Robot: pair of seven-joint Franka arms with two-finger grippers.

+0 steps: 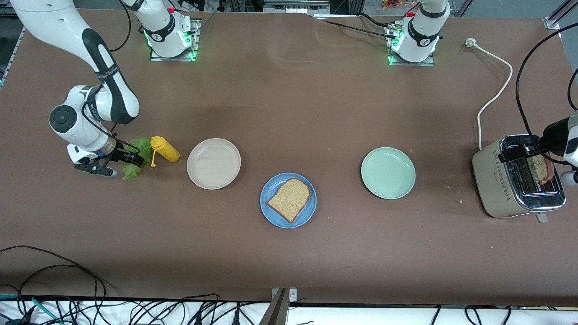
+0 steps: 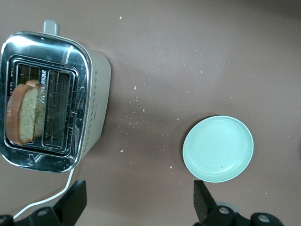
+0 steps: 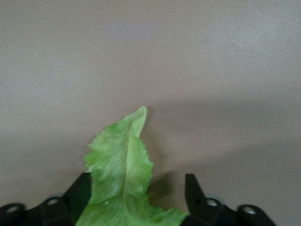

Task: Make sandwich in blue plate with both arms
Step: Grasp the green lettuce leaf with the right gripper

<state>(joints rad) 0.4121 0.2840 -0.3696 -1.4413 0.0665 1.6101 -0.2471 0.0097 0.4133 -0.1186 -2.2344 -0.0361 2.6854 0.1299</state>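
The blue plate (image 1: 308, 214) lies in the table's middle, near the front camera, with one brown bread slice (image 1: 290, 198) on it. A second bread slice (image 1: 539, 169) stands in the toaster's slot and also shows in the left wrist view (image 2: 26, 113). A green lettuce leaf (image 1: 131, 171) lies on the table at the right arm's end. My right gripper (image 1: 118, 164) is low over it and open, its fingers either side of the leaf (image 3: 120, 165). My left gripper (image 1: 524, 151) is up over the toaster, open and empty (image 2: 136, 207).
A yellow mustard bottle (image 1: 165, 150) lies beside the lettuce. A beige plate (image 1: 213, 163) and a pale green plate (image 1: 388, 173) flank the blue plate. The toaster (image 1: 496, 180) stands at the left arm's end, its white cord (image 1: 494, 90) trailing toward the bases. Crumbs lie near it.
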